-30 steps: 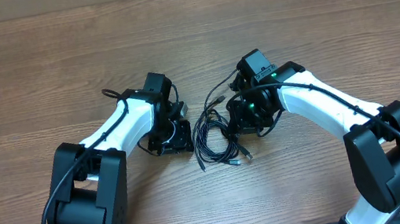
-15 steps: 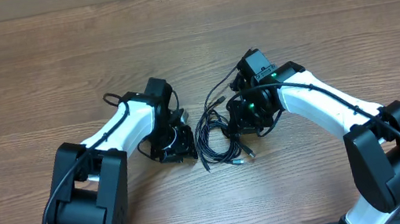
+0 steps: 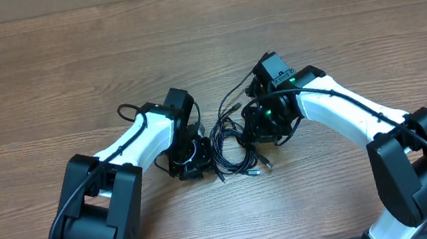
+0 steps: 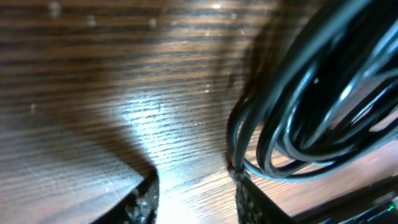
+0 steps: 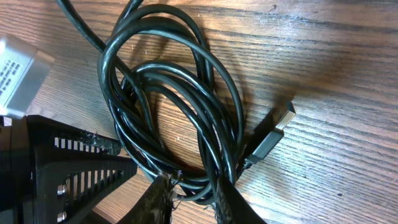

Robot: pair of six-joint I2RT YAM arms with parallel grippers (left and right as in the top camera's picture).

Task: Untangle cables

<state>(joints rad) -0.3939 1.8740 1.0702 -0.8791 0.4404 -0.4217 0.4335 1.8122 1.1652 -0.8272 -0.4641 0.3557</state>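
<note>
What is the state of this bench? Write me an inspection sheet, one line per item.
Surface: wood-grain table.
Job's things: black cables bunched in one coil between the arms; a silver-tipped plug lies at its edge.
Clutter: nothing seen.
Grippers: left gripper open, bare wood between its fingers, coil against one finger; right gripper straddles coil strands, and I cannot tell whether it pinches them.
Cables: thicker black arm wires run along the arms.
Surroundings: nothing seen.
</note>
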